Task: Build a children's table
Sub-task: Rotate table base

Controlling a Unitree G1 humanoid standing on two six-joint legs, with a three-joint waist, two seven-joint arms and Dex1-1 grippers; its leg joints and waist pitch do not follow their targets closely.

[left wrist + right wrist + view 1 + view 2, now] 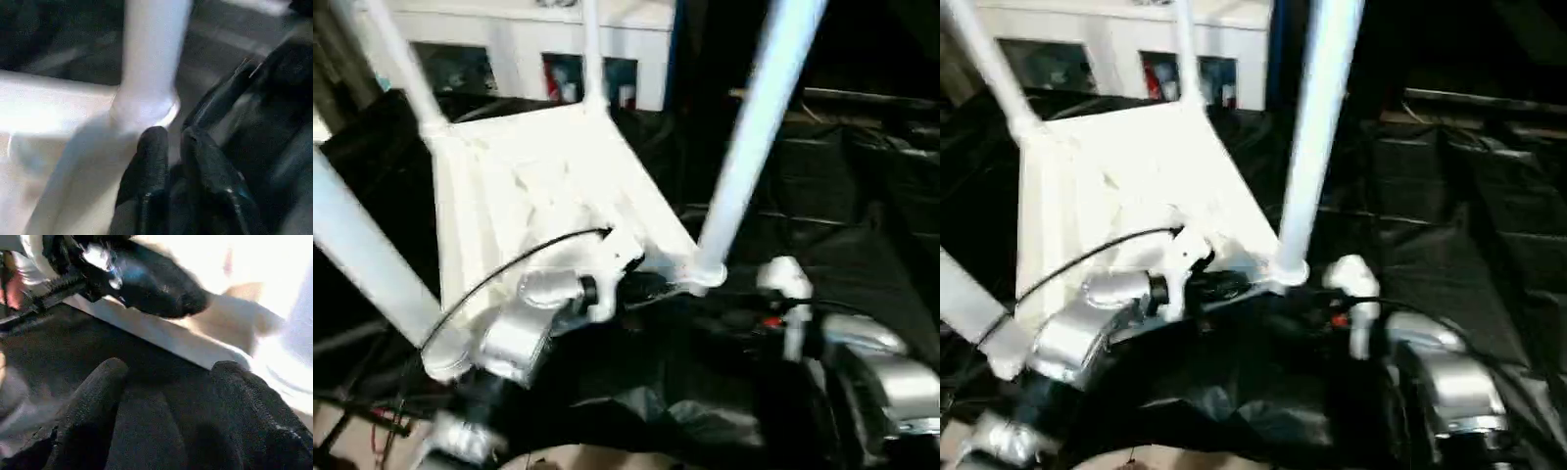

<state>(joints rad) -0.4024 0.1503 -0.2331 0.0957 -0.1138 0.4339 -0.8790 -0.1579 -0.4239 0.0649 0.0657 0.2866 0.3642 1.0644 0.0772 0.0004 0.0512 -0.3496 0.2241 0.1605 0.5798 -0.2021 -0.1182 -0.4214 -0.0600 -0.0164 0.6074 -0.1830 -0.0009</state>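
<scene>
Fingers near the upturned table's closest edge.
Left gripper (pixel 168 142) has its 2 fingers nearly together, holding nothing, at the base of a leg (pixel 151 54); right gripper (pixel 168 377) is partly open, empty, over black sheeting (pixel 862 225). Beyond, the tabletop (pixel 538 186) lies underside up, 4 legs rising, before a white cabinet (pixel 519 49).
</scene>
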